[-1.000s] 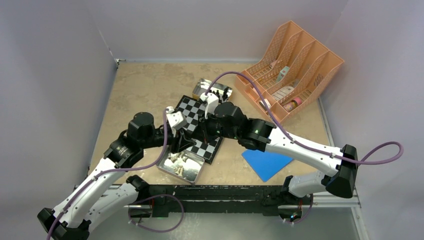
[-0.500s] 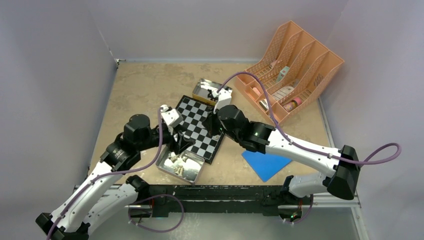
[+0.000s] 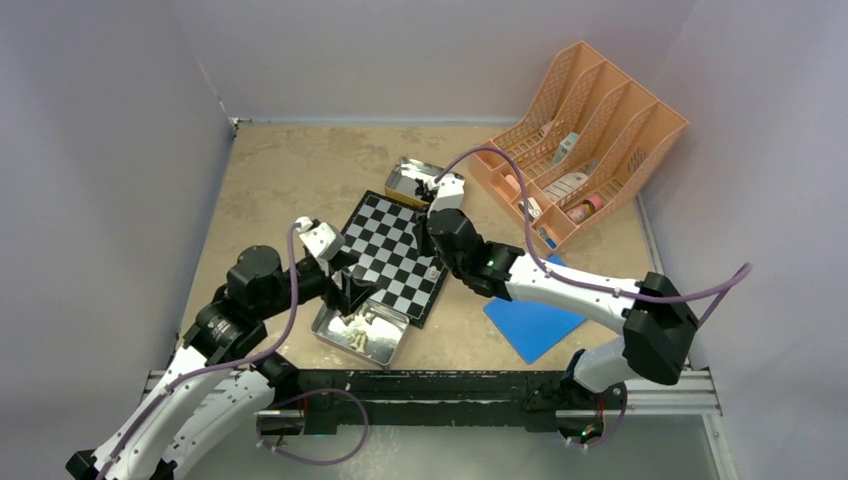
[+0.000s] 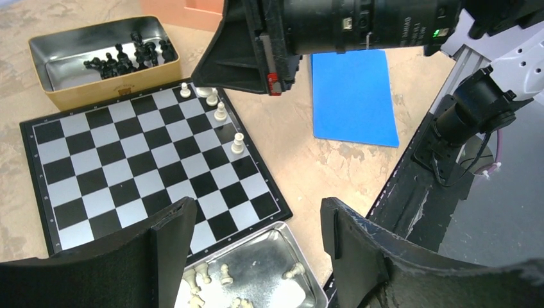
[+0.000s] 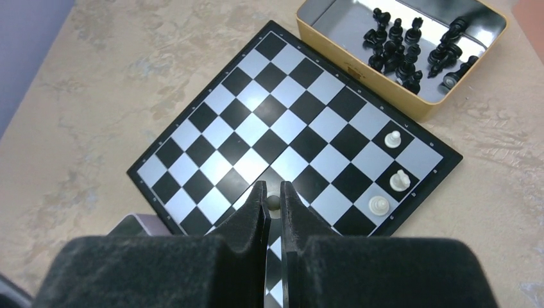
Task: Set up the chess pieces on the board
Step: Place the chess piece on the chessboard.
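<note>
The checkered board [image 3: 385, 255] lies mid-table. My right gripper [image 5: 274, 200] hangs over the board's right part and is shut on a small cream-white piece [image 5: 274, 204]; it also shows in the top view [image 3: 425, 243]. Three white pieces [image 5: 400, 181] stand along the board's right edge. My left gripper [image 4: 256, 224] is open and empty above the silver tin [image 4: 301, 244] of white pieces [image 4: 206, 274] at the board's near corner. It is also visible from above [image 3: 352, 297]. Black pieces [image 5: 398, 54] lie in the gold-sided tin [image 5: 385, 90] behind the board.
An orange file organizer [image 3: 585, 130] stands at the back right. A blue flat square [image 3: 532, 322] lies right of the board, near the front rail [image 3: 430, 385]. Grey walls close in the left and back.
My left gripper has opened wider and barely moved, staying above the silver tin. My right arm has folded in, its gripper staying over the board's right part.
</note>
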`<state>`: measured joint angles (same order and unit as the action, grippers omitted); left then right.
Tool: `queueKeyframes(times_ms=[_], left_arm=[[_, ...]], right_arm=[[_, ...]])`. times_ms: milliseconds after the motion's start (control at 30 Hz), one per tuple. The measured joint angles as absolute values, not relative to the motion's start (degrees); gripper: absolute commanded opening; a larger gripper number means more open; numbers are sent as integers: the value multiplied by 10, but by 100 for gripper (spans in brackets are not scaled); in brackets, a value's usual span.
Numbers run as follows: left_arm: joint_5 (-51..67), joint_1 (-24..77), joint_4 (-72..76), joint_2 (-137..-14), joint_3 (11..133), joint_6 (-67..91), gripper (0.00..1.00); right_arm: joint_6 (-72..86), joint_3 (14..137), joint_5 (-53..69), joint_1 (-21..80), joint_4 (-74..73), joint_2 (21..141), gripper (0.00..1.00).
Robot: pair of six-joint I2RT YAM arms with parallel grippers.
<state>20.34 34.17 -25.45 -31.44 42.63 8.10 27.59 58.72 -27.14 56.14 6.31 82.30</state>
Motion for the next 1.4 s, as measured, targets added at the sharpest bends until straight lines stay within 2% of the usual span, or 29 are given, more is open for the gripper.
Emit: queueKeyframes(times_ms=[267,367,867,1400], left_arm=[[193,342,-262,-315,428,120,78],[192,342,-262,-313,428,138,83],[112,342,-288,-228,422,159,84],[100,342,-297,-211,419,160,84]], right_arm=[[272,587,-288,541,100,882,6],[267,587,-290,525,112,896,7],[265,590,-287,485,138,974,7],[275,590,-288,464,168,1043,8]])
